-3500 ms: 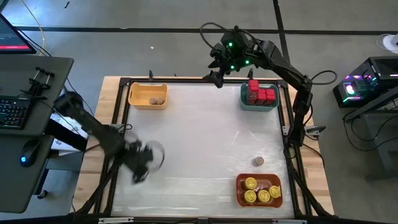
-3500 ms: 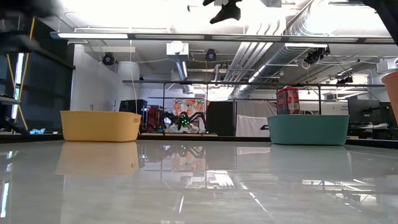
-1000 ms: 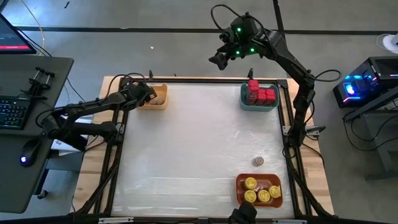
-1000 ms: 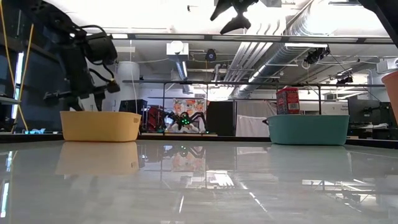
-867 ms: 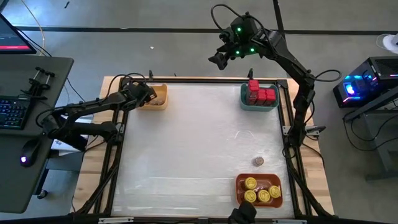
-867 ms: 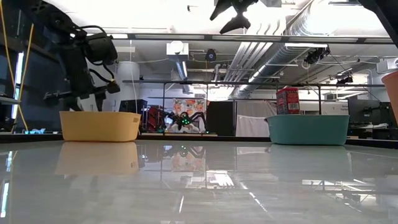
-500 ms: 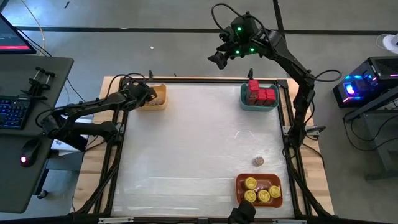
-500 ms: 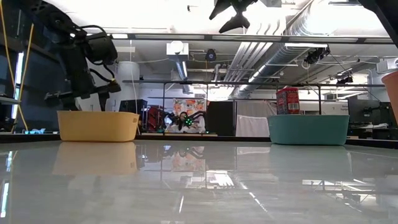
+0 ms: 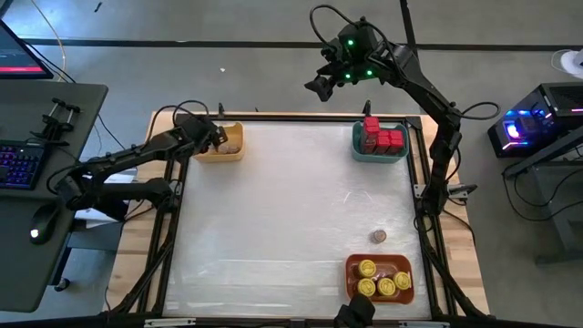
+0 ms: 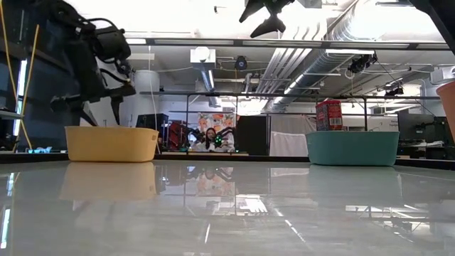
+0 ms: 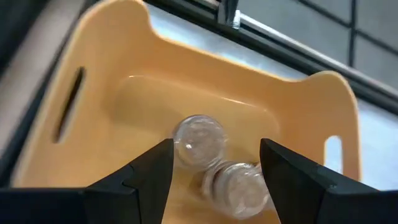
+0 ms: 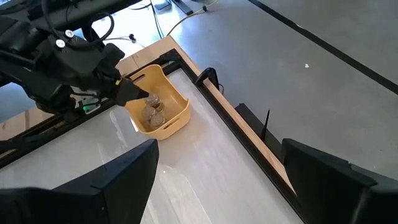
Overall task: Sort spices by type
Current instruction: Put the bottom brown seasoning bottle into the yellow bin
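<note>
The left gripper [image 11: 214, 171] hangs spread and empty over the yellow bin [image 9: 209, 151] at upper left of the high view, brown jars [image 11: 199, 139] inside. Lift straight up, then cross to the last jar [image 9: 378, 236] at lower right. The right gripper [image 9: 321, 88] waits spread at top centre.

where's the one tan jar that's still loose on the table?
High view: the loose tan jar stands alone on the table's right side, just above the orange bin of yellow-lidded jars, well below the teal bin.
</note>
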You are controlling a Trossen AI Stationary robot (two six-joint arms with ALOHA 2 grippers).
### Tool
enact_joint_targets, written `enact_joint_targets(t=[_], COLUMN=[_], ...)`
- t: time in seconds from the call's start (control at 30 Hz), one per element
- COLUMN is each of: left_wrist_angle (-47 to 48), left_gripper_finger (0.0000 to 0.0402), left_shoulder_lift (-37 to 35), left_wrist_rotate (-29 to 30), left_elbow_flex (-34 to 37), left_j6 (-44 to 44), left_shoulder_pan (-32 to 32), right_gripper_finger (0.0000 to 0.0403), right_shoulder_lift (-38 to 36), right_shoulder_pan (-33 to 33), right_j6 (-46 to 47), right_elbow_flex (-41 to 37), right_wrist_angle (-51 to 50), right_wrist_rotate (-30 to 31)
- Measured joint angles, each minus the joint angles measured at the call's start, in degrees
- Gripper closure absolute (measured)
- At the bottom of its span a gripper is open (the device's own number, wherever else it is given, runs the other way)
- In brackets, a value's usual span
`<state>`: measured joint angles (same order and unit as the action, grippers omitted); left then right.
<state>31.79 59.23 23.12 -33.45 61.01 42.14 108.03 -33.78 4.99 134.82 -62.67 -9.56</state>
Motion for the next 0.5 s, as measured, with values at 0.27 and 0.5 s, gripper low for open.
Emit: enact_joint_targets(t=[0.27,0.5], left_wrist_angle=[2.1,8.7], left_gripper_finger=[0.0232,0.0388], left_shoulder_lift=[1.9,12.4], left_wrist_rotate=[-1.6,-7.2], left_elbow_flex=[-8.4,-14.4], left_j6=[-14.0,-25.8], left_shoulder_pan=[3.2,8.7], right_gripper_finger=[0.0066,0.0066], right_shoulder_lift=[0.0,0.0], right_shoulder_pan=[0.0,0.0], right_j6=[0.1,0.1], right_elbow_flex=[0.0,0.0], right_wrist_angle=[0.8,0.9], right_wrist_rotate=[0.0,0.0])
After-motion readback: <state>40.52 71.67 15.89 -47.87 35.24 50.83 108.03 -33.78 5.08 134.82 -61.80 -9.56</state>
